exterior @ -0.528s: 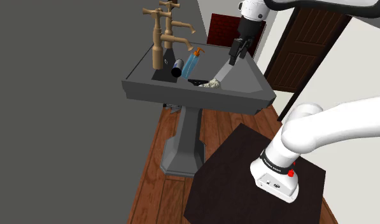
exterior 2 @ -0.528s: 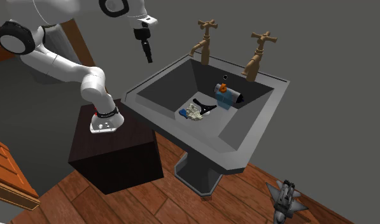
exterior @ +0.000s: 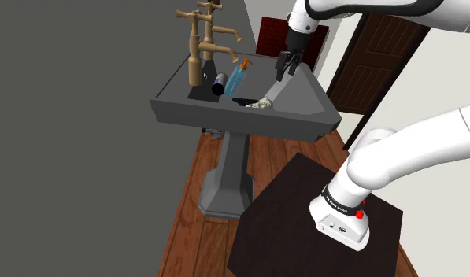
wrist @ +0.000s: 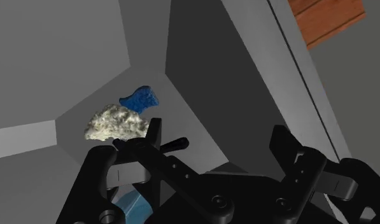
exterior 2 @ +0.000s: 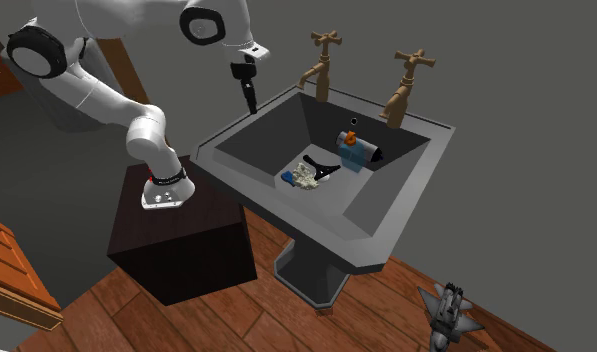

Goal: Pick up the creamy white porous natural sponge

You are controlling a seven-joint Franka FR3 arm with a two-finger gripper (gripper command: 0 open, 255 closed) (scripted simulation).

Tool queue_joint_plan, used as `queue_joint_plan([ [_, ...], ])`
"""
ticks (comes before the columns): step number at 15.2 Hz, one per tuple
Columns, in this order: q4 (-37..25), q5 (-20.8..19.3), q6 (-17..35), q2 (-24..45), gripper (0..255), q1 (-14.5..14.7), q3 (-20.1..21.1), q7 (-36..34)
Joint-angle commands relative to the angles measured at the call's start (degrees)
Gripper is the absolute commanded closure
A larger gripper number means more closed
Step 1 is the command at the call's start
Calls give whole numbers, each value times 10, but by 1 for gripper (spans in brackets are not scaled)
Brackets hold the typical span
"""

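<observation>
Above the sink's (exterior: 225, 112) far right rim in the shoulder view, the claw (exterior: 283, 72) hangs released. The sponge (exterior: 263, 102) lies down on the basin floor. Across the second exterior view, it sits mid-basin, touching a black tool (exterior 2: 324, 167). Through the wrist view, the pale lump looks light, soft and squashy. Its longer axis runs roughly parallel to the line between the fingers, so pinching its narrower middle likely needs a wrist turn.

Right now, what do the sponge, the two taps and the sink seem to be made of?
The sponge: pale cream with a rough, lumpy, pitted surface, so it looks like natural sponge. The taps: matte brownish tan, perhaps brass or bronze; no shine confirms it. The sink: plain flat grey with no texture, so its material cannot be told.
</observation>
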State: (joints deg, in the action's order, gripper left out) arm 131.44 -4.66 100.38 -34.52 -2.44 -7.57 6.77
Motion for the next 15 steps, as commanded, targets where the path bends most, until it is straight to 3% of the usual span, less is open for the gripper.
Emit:
queue_joint_plan([
  [1,-7,2,25,34,0,-5,-23,18],
  [8,-61,38,90,171,0,-14,-93,80],
  [15,-148,116,123,327,0,-27,-149,159],
])
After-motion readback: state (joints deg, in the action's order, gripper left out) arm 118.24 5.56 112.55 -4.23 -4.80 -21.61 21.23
